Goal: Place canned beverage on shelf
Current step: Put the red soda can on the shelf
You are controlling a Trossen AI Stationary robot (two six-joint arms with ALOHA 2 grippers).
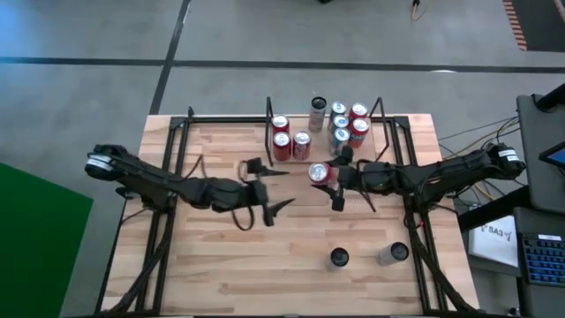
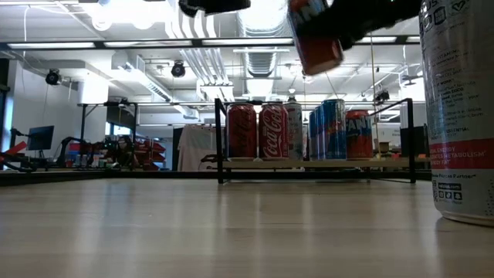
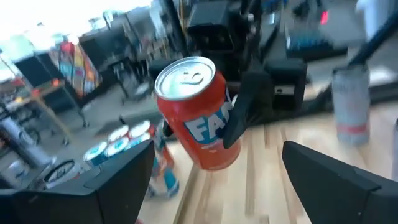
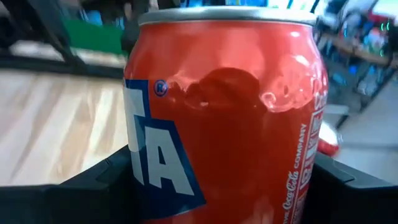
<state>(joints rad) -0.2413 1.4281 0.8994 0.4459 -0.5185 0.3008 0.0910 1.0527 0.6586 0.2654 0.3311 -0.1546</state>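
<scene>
Clamped between the right gripper's fingers, aloft: red cylindrical aluminium Fanta can; at its 12 o'clock, the small black-framed light-wood shelf; at 9 o'clock, left gripper, fingers apart.

The shelf is crowded: red cans fill its left part and a cluster of cans its right, with only a narrow bare strip between. Two loose cans stand on the tabletop's near right, while its near-left part lies bare
</scene>
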